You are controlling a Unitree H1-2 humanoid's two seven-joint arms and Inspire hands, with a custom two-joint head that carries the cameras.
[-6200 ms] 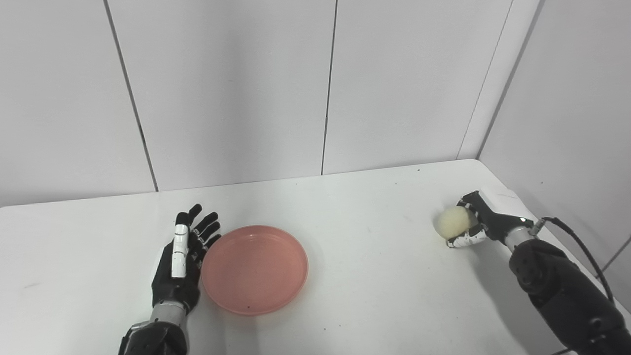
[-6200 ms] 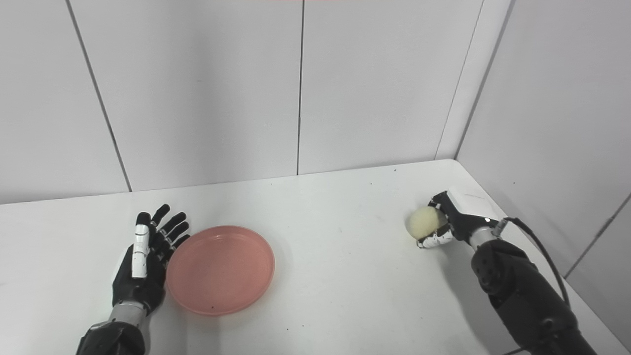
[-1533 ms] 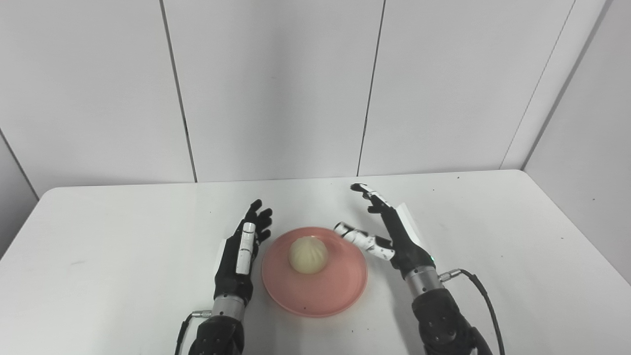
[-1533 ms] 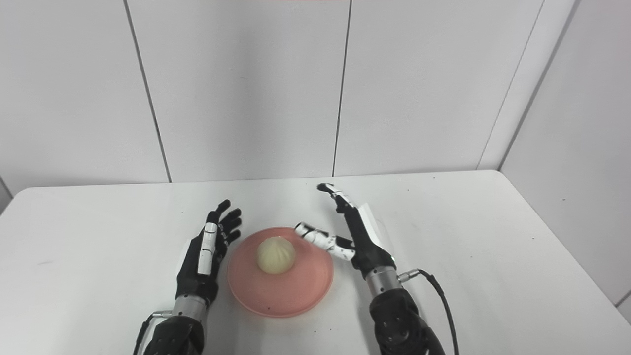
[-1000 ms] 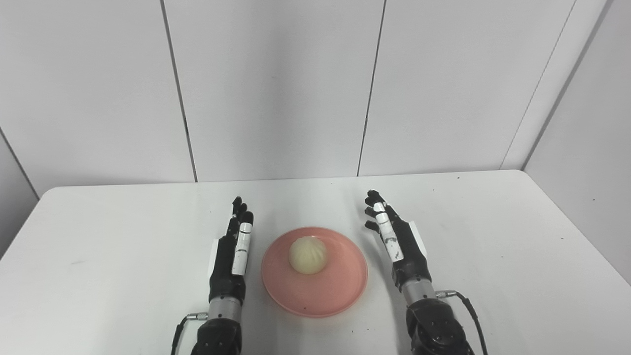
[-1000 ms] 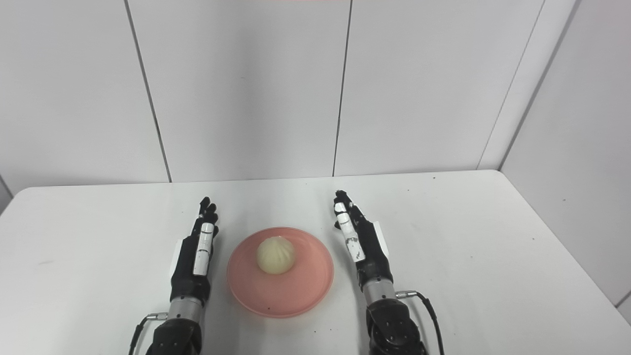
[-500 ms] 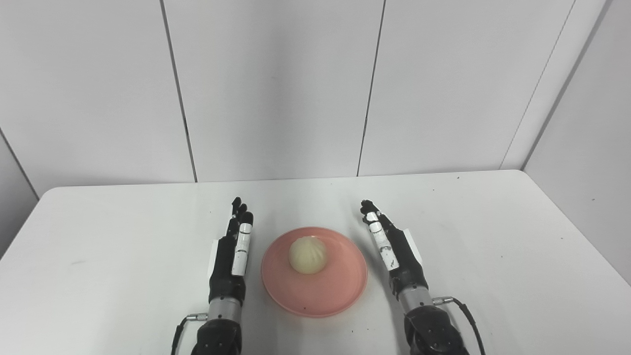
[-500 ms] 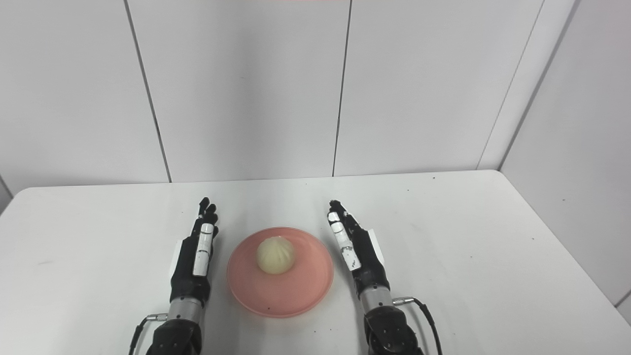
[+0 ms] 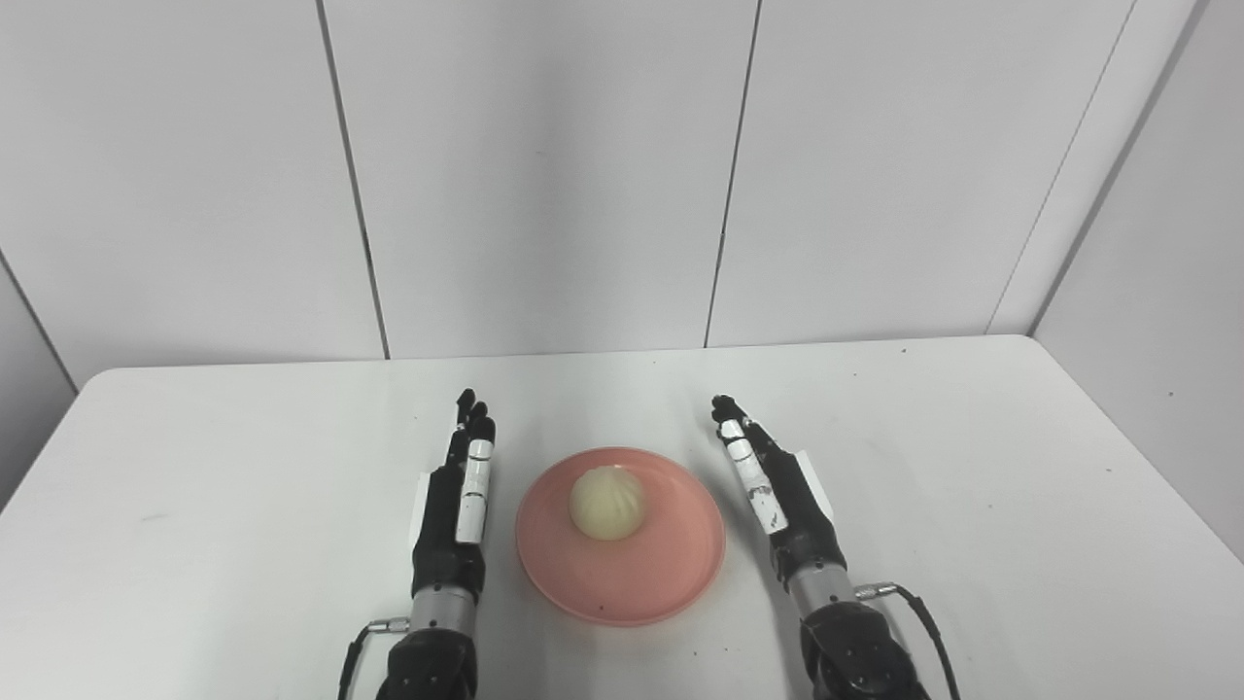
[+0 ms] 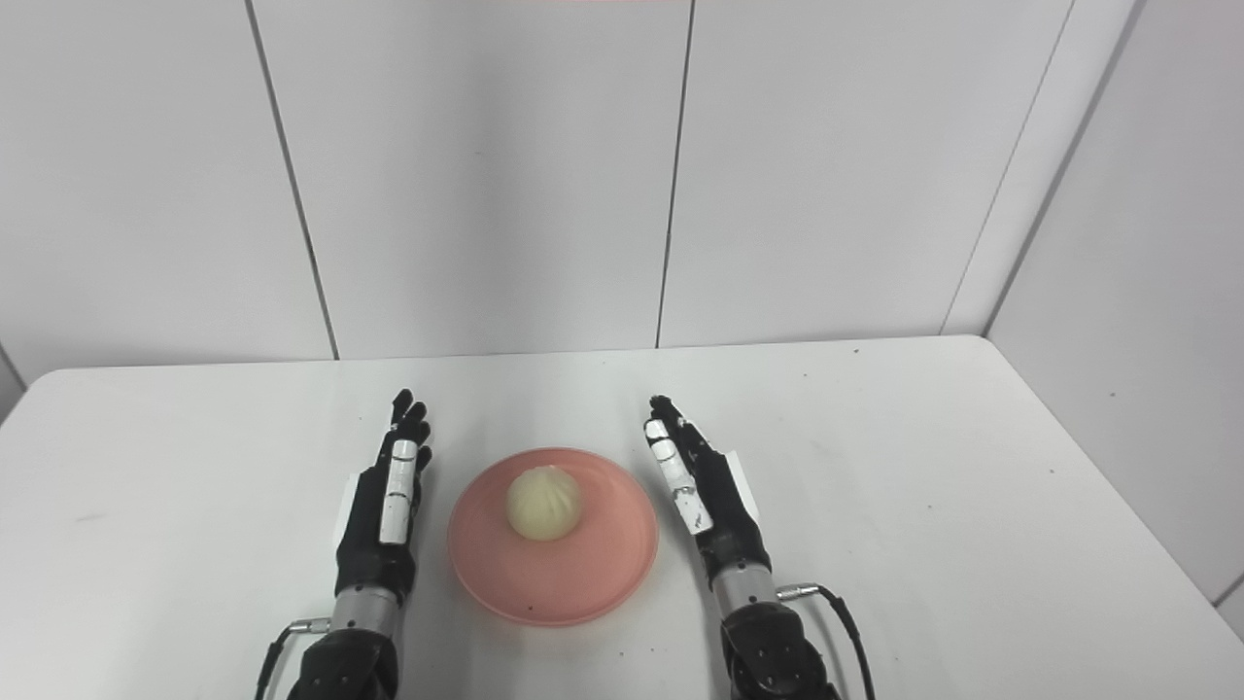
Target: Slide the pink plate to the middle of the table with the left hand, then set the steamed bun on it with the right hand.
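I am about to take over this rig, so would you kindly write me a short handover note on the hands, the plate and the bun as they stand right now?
Left hand: open, flat, holding nothing, beside the left rim of the pink plate, apart from it.
Right hand: open, holding nothing, beside the plate's right rim, apart from it.
The plate sits near the middle of the table, between the two hands.
Steamed bun: resting on the plate, a little behind its centre.
Done: plate in the middle, bun on it, both hands released.
Left: nothing of the task appears to remain, apart perhaps from drawing the arms back.
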